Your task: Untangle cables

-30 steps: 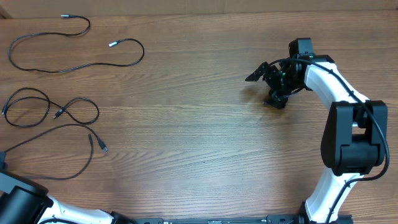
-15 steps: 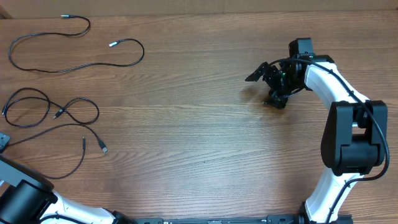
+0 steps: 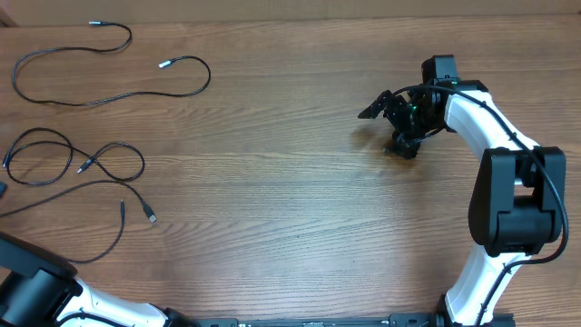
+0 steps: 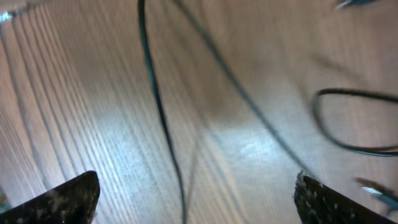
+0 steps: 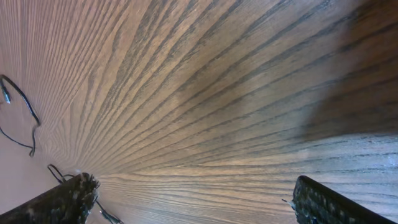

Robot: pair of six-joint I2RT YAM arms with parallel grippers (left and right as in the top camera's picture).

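Note:
Three thin black cables lie apart at the table's left in the overhead view: a long one [image 3: 91, 104] at the top, a looped one [image 3: 86, 165] below it, and a loose strand [image 3: 123, 222] nearest the front. My left gripper [image 4: 198, 205] is open well above the table, and a black strand [image 4: 158, 106] lies on the wood between its wide-spread fingers, held by neither. In the overhead view that gripper is off the left edge. My right gripper [image 3: 386, 132] [image 5: 199, 202] hangs open and empty over bare wood at the right.
The wooden table [image 3: 272, 182] fills the view. The right arm [image 3: 508, 182] stands at the right and the left arm's base [image 3: 27, 291] at the front left corner. Far cable ends [image 5: 18, 93] show at the left of the right wrist view.
My left gripper has opened and let go of the front strand, then drawn back off the left edge. The strand's free end has shifted slightly. The right arm has not moved.

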